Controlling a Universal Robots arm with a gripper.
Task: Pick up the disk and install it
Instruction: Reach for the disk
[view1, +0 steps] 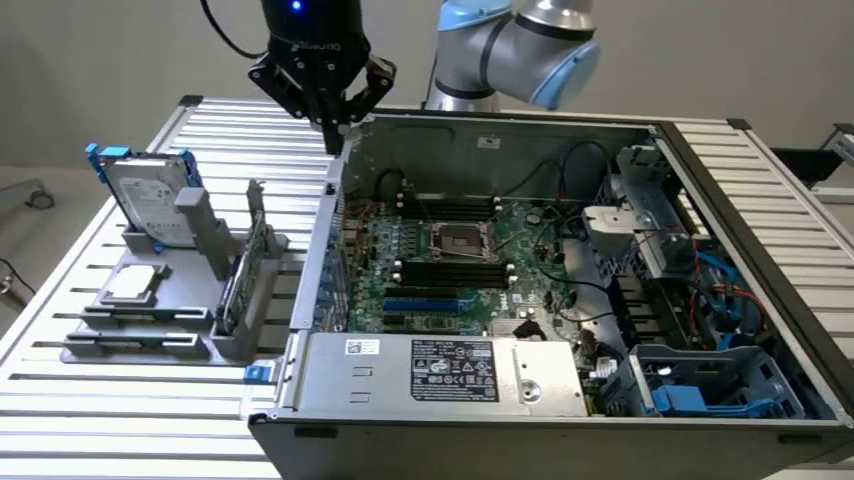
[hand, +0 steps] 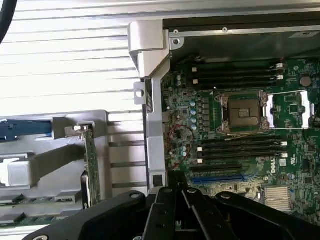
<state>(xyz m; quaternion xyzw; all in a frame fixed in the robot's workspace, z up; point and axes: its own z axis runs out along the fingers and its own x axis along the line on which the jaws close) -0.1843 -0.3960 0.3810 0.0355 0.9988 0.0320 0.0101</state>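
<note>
Slatted table (view1: 54, 345) with open computer case (view1: 534, 445).
We see the gripper (view1: 330, 138) shut and empty over the case's wall; the disk (view1: 142, 195) stands on edge in a grey rack (view1: 147, 335).

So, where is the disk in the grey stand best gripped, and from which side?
Probably from above, at its free upper end: the disk stands nearly upright in the grey stand, which covers its lower part. Closing across the blue rails on its two long edges looks safest.

The disk (view1: 138, 190) is partly hidden behind a grey holder (view1: 198, 225), the robot arm (view1: 527, 55) is cut off at the picture's edge, and the print on the power-supply sticker (view1: 454, 368) is too small to read.
</note>
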